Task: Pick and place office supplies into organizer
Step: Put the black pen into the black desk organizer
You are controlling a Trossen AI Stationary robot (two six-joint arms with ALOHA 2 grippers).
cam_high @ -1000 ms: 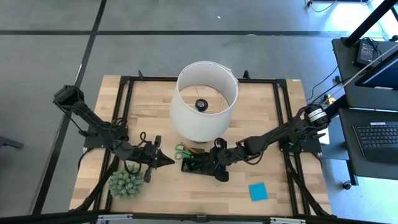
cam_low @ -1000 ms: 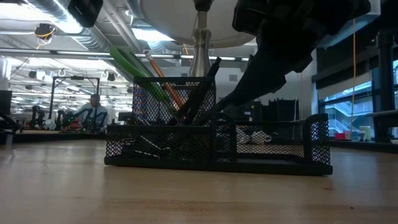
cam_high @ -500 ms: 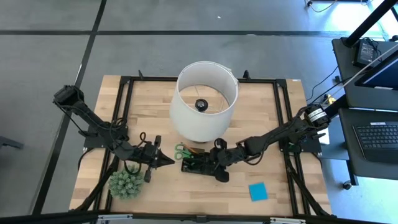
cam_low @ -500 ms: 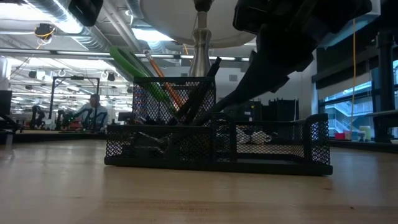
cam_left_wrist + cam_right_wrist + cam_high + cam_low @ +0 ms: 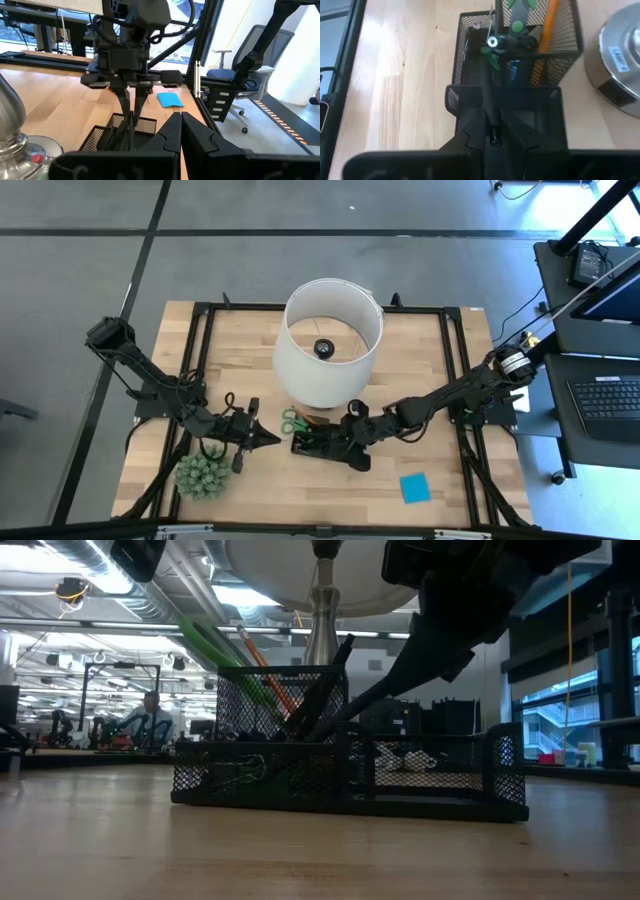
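Between the fingers of the right gripper (image 5: 492, 127) a thin dark pen (image 5: 489, 97) is pinched, its far end leaning into the low compartment beside the tall mesh cup of the black organizer (image 5: 318, 444), where green-handled scissors (image 5: 519, 15) and an orange pencil (image 5: 546, 27) already stand upright. Seen from above, the organizer sits toward the 6 o'clock side of the table (image 5: 250, 340), just at 6 o'clock of the big white lampshade (image 5: 331, 340), with the right gripper (image 5: 352, 442) over its low tray section. From table height, the mesh organizer (image 5: 350, 775) shows the scissors (image 5: 225, 652) and pencil (image 5: 262, 665) tilting out of its cup. At 4 o'clock of the organizer, well apart, a blue sticky-note pad (image 5: 415, 488) lies flat on the table. At 9 o'clock of the organizer the left gripper (image 5: 262, 438) waits with its fingers pressed together, holding nothing, near a spiky green plant ball (image 5: 201, 475) at its 7 o'clock.
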